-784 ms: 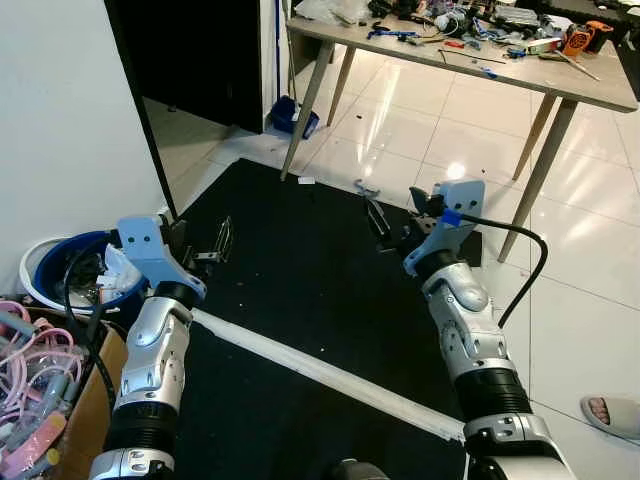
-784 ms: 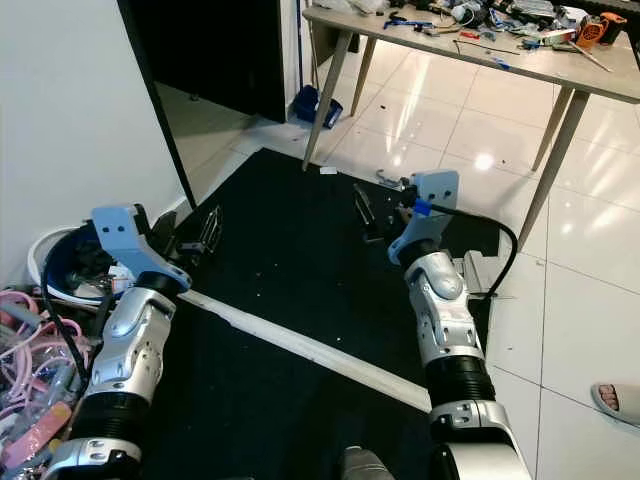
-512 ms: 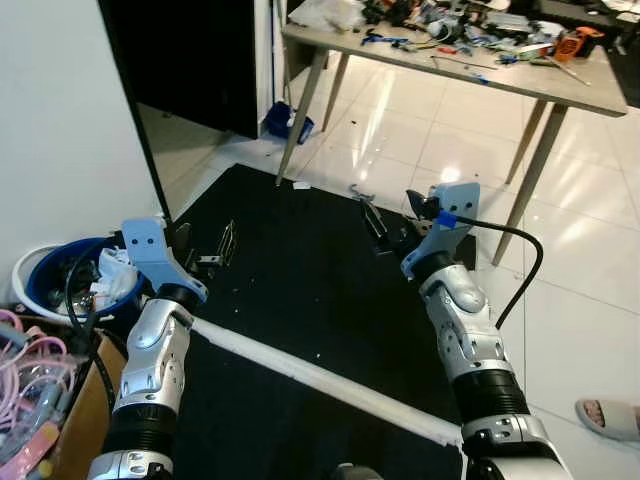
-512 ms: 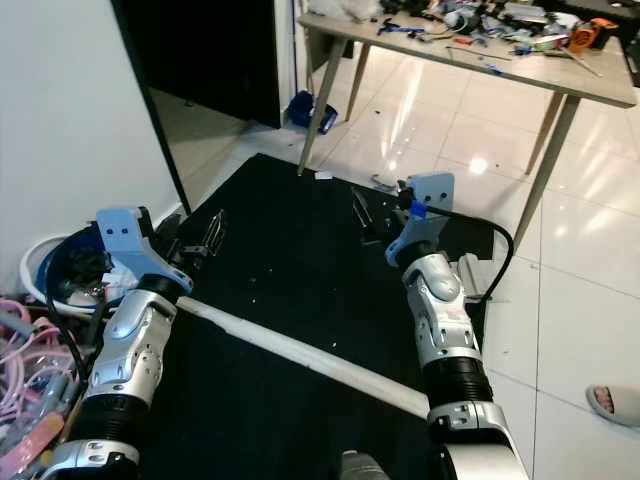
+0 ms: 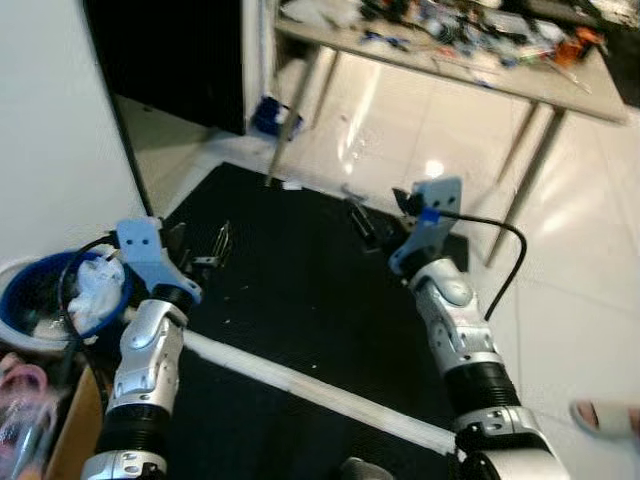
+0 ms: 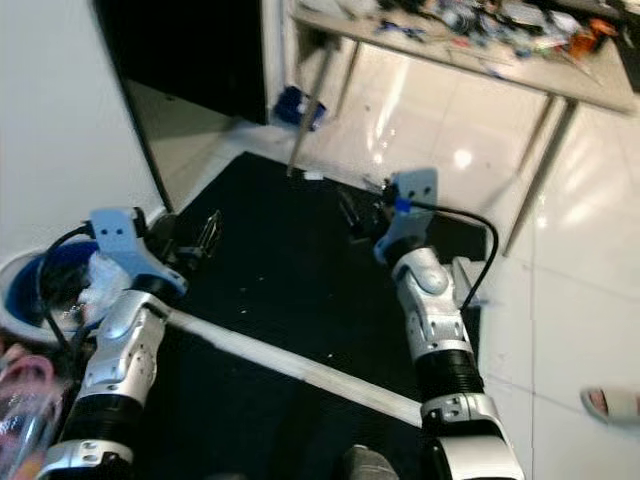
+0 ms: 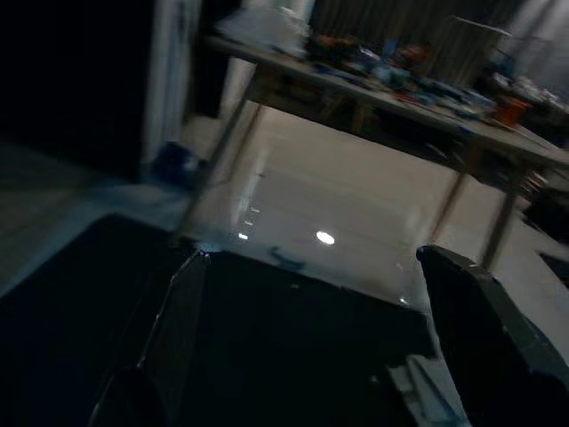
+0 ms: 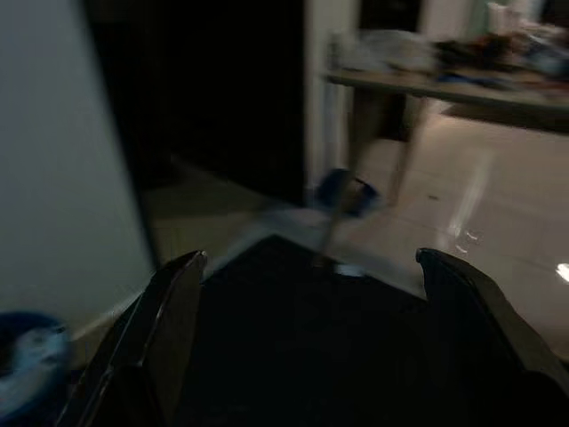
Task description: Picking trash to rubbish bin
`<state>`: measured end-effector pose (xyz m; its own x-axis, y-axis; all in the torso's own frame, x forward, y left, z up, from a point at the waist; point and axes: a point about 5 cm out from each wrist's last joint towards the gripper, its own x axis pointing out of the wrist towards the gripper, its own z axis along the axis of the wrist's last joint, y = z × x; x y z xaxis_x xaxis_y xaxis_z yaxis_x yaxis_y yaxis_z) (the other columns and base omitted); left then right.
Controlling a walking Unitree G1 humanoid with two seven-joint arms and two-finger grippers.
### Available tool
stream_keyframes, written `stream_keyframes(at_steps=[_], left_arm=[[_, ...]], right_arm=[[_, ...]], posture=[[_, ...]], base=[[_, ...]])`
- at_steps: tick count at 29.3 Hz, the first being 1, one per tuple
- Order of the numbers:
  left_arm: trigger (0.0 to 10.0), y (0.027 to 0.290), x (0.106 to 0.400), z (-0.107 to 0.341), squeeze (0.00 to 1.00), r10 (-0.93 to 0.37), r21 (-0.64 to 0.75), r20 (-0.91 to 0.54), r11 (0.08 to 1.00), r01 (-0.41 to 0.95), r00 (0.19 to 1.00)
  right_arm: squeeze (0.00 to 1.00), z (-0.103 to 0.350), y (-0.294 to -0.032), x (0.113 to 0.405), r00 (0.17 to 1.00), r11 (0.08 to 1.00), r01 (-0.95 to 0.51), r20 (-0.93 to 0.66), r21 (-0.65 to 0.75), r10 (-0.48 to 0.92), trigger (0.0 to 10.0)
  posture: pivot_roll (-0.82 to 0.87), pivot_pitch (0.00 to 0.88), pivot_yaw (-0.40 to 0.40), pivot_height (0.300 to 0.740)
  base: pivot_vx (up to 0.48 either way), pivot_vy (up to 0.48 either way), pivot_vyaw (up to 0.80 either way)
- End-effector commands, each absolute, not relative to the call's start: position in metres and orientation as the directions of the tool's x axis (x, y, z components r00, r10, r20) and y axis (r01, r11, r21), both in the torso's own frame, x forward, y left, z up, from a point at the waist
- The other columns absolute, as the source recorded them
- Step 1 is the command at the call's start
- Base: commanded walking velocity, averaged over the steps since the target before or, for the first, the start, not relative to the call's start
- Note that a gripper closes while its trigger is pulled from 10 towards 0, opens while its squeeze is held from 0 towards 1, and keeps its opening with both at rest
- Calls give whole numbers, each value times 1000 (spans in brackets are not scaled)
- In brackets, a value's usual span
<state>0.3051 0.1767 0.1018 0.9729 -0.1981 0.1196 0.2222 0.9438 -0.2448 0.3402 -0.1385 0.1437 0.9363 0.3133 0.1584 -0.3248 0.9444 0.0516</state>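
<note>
The rubbish bin, blue and already holding white trash, sits by the wall at our left. Both our left claw and right claw hang apart and empty over the black mat. We judge it best to steady ourselves and first look for loose trash, perhaps the white scrap at the mat's edge.

My two arms: silver segmented shells with black ribbed joint collars, each wrist capped by a pale blue angular bracket, the left gripper and right gripper each with two long black fingers, and a black cable looping off each wrist.
</note>
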Motion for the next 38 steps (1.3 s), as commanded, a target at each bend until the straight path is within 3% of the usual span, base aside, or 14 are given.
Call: stream_keyframes(at_steps=[1, 4, 25, 38], left_arm=[[10000, 167, 306, 102, 0, -230, -240, 121, 937, 253, 966], [10000, 167, 306, 102, 0, -231, -240, 121, 937, 255, 965], [10000, 166, 304, 90, 0, -244, -243, 100, 934, 262, 965], [10000, 165, 305, 89, 0, -249, -247, 105, 931, 267, 963]], right_arm=[[0, 140, -149, 340, 950, 956, -289, 137, 50, 280, 10000], [0, 140, -149, 340, 950, 956, -288, 140, 51, 279, 10000], [0, 130, -148, 339, 952, 957, -287, 117, 32, 281, 10000], [0, 127, -149, 340, 953, 956, -289, 115, 52, 282, 10000]], posture=[[7, 0, -44, 740], [7, 0, -44, 740], [3, 0, -41, 740], [2, 0, -42, 740]], base=[[371, 0, -800], [371, 0, -800], [375, 0, 0], [387, 0, -738]])
